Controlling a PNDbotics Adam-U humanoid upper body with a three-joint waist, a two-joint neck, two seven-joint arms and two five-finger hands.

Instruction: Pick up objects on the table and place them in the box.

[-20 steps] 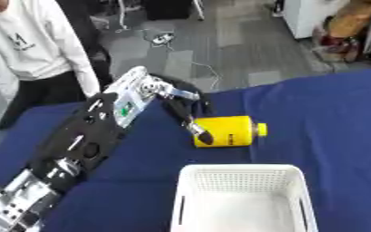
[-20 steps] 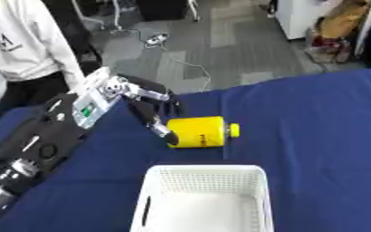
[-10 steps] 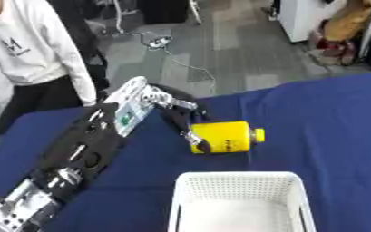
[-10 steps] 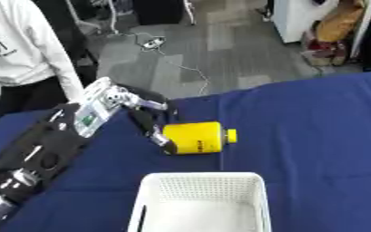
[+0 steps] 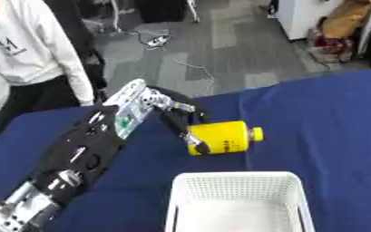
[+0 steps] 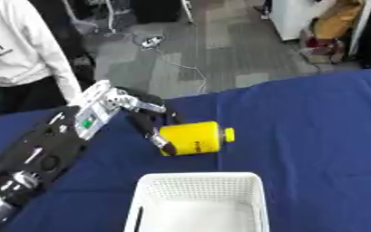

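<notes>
Yellow bottle (image 5: pixel 220 137), lying sideways with its small cap pointing to the robot's right, is between the left hand's open fingers, not yet held. Dark fingers curl round the bottle's base end, one fingertip showing low against the yellow side, but the hand is not closed on it. Whether the bottle is clear of or resting on the blue-covered bench (image 5: pixel 331 127) I can't tell.

White mesh box (image 6: pixel 196 201) sits just in front of the bottle, nearer the robot, at the lower edge of both views. Its inside looks empty, nothing placed yet as far as shown. Bottle is near the box's far rim but not over the opening.

Progress, judged from this: grasp not yet made, transfer not done. Left to do is grasping the bottle, bringing it over the rim, then letting go inside. No other loose objects show on the visible cloth, so this may be the only item, though the bench runs out of frame.

Right hand shows in neither view. A person in a white top sits at the far left edge, not touching anything.
</notes>
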